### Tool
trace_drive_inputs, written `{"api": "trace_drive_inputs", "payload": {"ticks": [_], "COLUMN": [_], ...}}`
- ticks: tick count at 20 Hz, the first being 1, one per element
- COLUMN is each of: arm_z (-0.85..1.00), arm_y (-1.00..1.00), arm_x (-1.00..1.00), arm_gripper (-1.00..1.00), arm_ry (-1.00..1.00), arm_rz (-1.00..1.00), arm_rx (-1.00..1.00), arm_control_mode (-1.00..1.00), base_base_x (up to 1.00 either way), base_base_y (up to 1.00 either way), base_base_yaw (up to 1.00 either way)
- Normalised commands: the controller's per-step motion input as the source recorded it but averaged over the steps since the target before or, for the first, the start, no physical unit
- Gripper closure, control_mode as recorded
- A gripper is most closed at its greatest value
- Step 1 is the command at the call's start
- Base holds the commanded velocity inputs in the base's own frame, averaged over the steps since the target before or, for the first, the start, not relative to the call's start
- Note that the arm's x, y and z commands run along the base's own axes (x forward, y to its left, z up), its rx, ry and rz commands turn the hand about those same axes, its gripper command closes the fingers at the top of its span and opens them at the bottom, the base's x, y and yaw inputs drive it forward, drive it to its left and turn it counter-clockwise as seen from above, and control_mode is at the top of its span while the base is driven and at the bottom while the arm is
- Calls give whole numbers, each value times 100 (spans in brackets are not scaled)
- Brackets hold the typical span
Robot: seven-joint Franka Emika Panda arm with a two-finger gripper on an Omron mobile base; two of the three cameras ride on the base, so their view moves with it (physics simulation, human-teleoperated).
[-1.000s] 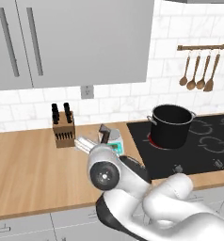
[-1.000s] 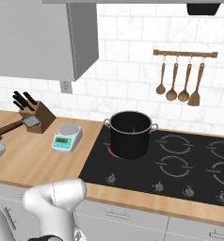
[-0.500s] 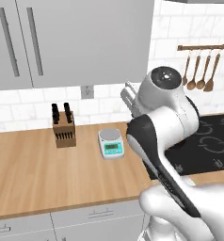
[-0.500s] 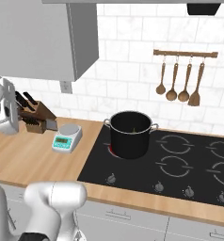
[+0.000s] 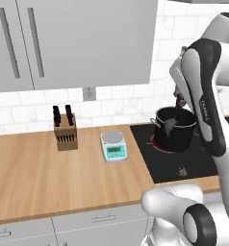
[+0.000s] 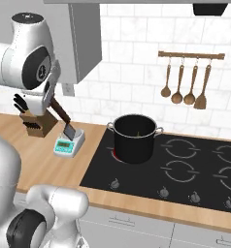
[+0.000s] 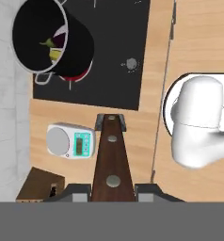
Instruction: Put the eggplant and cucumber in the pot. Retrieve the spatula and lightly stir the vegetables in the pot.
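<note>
— Holding up that short turner with the dark brown handle and flat grey metal blade [image 6: 64, 121], isn't it? Blade hanging down?

— Yes. The two-finger gripper [image 7: 113, 190] has its jaws pinched on the handle; looking along the hand you see the brown handle running straight out between the dark finger tips. The spatula is well above the wooden counter [image 5: 34, 178], and from the right side its blade appears over the small white kitchen scale with the teal front [image 6: 69, 144].

— And the big black stockpot with the grey loop handles [image 6: 134, 138]?

— Sitting on the black hob [image 6: 185, 169], on the burner nearest the counter. Looking down into it, there's something yellow-green, the stubby cucumber [image 7: 50, 44], with a dark purplish shape beside it; I can't make that one out clearly.

— Anything else nearby?

— A wooden knife block [image 5: 66, 130] stands left of the scale by the tiled wall, and wooden spoons hang on a rail [image 6: 191, 54] above the hob.
</note>
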Motion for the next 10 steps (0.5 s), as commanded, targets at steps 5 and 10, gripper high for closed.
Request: {"api": "trace_drive_inputs", "payload": {"ticks": [5, 10], "arm_z": [0, 0], "arm_y": [-81, -71], "arm_x": [53, 78], "arm_gripper": [100, 100], "arm_ry": [7, 1], "arm_rz": [-19, -13], "arm_rx": [5, 4], "arm_control_mode": [-100, -100], "base_base_x": [0, 0], "base_base_y": [0, 0], "base_base_yaw": [0, 0]}}
